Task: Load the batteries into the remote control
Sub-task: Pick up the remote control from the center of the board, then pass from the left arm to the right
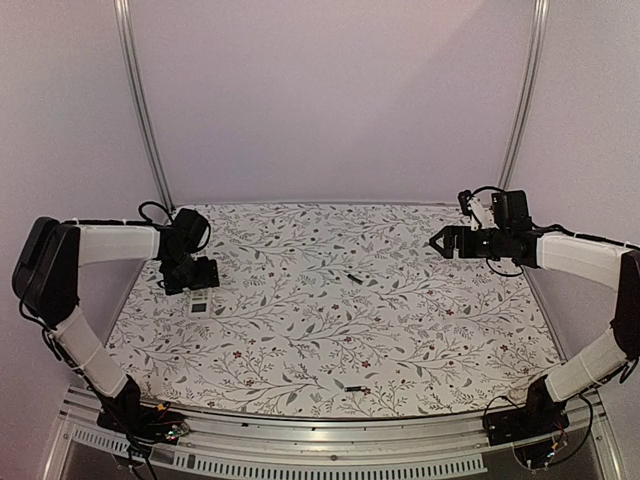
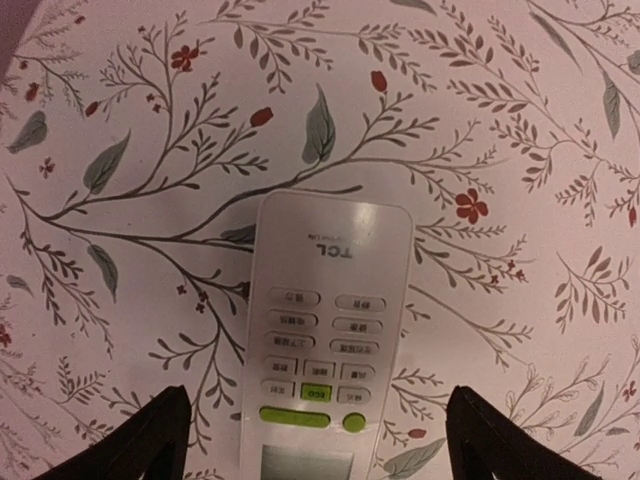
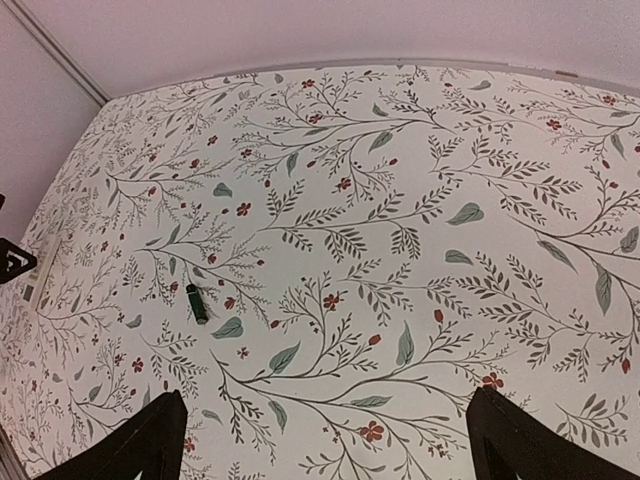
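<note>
The remote control (image 2: 325, 330) is a slim white handset lying face up on the floral cloth at the table's left (image 1: 203, 303). My left gripper (image 1: 195, 275) hangs right over it. Its jaws (image 2: 315, 405) are open, one finger on each side of the remote, neither touching it. One dark battery (image 1: 353, 277) lies near the middle of the table and also shows in the right wrist view (image 3: 197, 303). Another battery (image 1: 355, 388) lies near the front edge. My right gripper (image 1: 445, 243) is raised at the right, open and empty (image 3: 325, 405).
The floral cloth (image 1: 330, 330) covers the table. Metal frame posts (image 1: 140, 100) (image 1: 525, 90) rise at the back corners against pale walls. A metal rail (image 1: 330, 440) runs along the near edge between the arm bases.
</note>
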Robot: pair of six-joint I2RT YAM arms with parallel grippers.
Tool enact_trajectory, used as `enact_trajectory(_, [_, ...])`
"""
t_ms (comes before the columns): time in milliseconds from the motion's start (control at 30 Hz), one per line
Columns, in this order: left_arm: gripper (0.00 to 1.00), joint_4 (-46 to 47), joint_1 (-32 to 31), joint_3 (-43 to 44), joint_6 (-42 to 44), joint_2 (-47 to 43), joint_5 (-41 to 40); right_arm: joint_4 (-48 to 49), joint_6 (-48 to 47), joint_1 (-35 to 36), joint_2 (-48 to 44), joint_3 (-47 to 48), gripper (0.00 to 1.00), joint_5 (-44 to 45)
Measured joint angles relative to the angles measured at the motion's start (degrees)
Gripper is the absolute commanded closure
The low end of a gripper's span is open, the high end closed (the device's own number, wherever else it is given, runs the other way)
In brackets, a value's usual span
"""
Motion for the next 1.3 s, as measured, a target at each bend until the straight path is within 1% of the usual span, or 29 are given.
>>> enact_trajectory(133, [0.15, 0.5, 0.2, -0.5, -0.1, 1.9, 1.6, 0.0, 0.0, 0.0, 0.0, 0.0, 0.01, -0.7])
enact_trajectory(267, [0.20, 0.8, 0.3, -1.1, -0.1, 3.5, 2.9, 0.0, 0.0, 0.1, 0.0, 0.0, 0.01, -0.8])
enact_trajectory(333, [0.25, 1.3, 0.3, -1.2, -0.1, 4.2, 3.3, 0.0, 0.0, 0.2, 0.0, 0.0, 0.01, -0.9])
enact_trajectory(533, [0.44, 2.1, -0.1, -1.4, 0.9, 5.8, 3.4, 0.0, -0.7, 1.3, -0.1, 0.0, 0.01, -1.0])
enact_trajectory(633, [0.49, 2.2, -0.6, -1.0, 1.6, 6.1, 3.4, 0.0, -1.4, 2.6, -0.1, 0.0, 0.01, -1.0])
enact_trajectory(733, [0.56, 2.4, -2.5, 0.5, 3.4, 7.4, 3.8, -0.4, -2.3, 4.4, -0.2, 0.0, 0.01, -1.0])
enact_trajectory(800, [0.62, 2.3, -4.4, 1.9, 4.9, 8.5, 4.5, -1.1, -3.2, 6.0, -0.2, 0.1, 0.01, -0.9])
enact_trajectory(967, [0.72, 1.9, -9.4, 5.5, 8.6, 10.9, 7.3, -2.8, -6.8, 11.6, -0.6, 0.0, 0.01, 0.9])
enact_trajectory(1133, [0.79, 0.9, -14.4, 8.0, 11.1, 11.1, 13.6, -3.0, -10.7, 18.5, -2.6, -0.2, 0.01, 4.9])
enact_trajectory(1300, [0.84, -0.1, -17.0, 10.7, 12.3, 11.0, 22.1, -2.9, -15.1, 27.4, -4.5, -1.4, 0.01, 10.8])
